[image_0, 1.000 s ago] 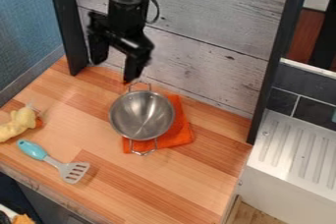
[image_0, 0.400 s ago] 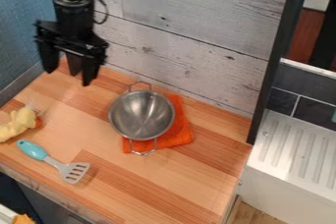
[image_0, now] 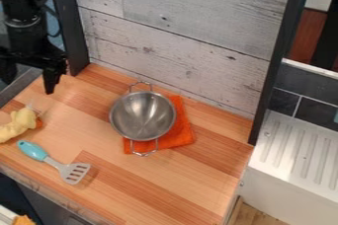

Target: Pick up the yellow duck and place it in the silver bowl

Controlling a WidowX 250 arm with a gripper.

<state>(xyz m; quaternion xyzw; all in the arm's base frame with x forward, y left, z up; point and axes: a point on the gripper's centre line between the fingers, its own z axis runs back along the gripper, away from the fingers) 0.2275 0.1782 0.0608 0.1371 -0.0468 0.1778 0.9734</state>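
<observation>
1. The gripper [image_0: 29, 78] stood open at upper left, its 2 fingers [image_0: 51, 77] wide apart, holding nothing.
2. The duck [image_0: 21, 122] lay at the counter's [image_0: 178, 182] left, long axis slanting lower left to upper right, orange showing rightward.
3. The bowl [image_0: 143, 115] sat on the cloth [image_0: 184, 135].

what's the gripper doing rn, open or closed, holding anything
Gripper: open, holding nothing, at the upper left of the view.
</observation>
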